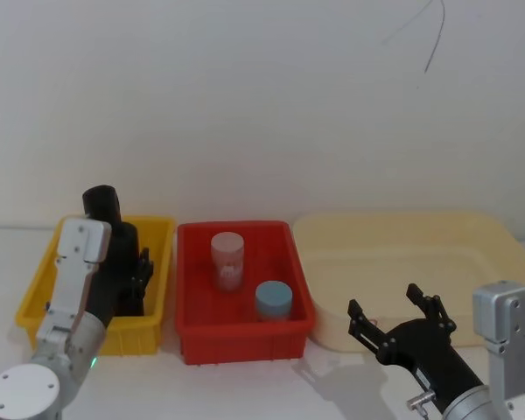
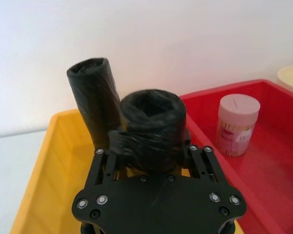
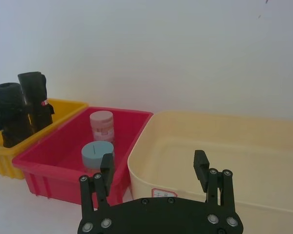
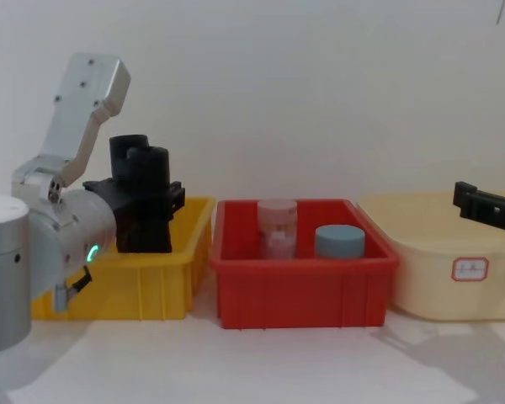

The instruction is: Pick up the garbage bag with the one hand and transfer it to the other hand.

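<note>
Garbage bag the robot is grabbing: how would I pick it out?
Look in the yellow bin, leftmost of three. Two black rolls stand there; the garbage bag is the shorter front one, held by the left gripper, while its neighbour leans taller behind.

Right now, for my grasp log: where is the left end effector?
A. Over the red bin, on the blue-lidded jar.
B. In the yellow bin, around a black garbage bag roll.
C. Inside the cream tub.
B: the left end effector sits in the yellow bin, its fingers against both sides of the nearer garbage bag roll; the right end effector hangs open before the cream tub.
</note>
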`<state>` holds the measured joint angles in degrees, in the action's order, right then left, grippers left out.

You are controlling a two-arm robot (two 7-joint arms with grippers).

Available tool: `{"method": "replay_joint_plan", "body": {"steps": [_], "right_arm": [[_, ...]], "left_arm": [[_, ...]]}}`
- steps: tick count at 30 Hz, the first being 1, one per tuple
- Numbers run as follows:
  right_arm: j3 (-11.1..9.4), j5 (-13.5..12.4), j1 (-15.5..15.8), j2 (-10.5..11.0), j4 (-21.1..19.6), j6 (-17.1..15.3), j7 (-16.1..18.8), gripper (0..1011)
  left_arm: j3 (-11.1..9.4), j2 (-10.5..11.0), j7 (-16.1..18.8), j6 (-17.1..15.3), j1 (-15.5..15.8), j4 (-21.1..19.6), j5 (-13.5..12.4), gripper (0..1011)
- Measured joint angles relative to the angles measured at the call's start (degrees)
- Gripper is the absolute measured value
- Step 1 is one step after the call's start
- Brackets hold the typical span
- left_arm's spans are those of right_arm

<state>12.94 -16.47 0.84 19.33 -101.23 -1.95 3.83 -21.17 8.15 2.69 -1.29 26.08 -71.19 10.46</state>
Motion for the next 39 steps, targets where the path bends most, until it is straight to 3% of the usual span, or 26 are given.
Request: {"method": "replay_joint_plan", "body": {"steps": [4, 16, 29, 39], "right_arm": [[0.0, 0.0, 0.0, 0.0, 0.0, 0.0, 0.0, 1001], [0.0, 0.0, 0.0, 0.0, 0.0, 0.0, 0.0, 1001], [0.0, 0.0, 0.0, 0.0, 0.0, 0.0, 0.0, 1001], [0.0, 0.0, 0.0, 0.0, 0.0, 0.0, 0.0, 1001]], "left_arm": [[0.1, -0.1, -0.4, 0.5, 0.2, -0.2, -0.1, 504], [0.7, 0.0, -2.0, 1.9, 0.6, -4.8, -0.3, 414], [0.2, -0.2, -5.8, 3.4, 2.9, -9.0, -0.3, 370], [-1.9, -1.4, -11.1, 4.4, 5.0, -9.6, 0.8, 370]]}}
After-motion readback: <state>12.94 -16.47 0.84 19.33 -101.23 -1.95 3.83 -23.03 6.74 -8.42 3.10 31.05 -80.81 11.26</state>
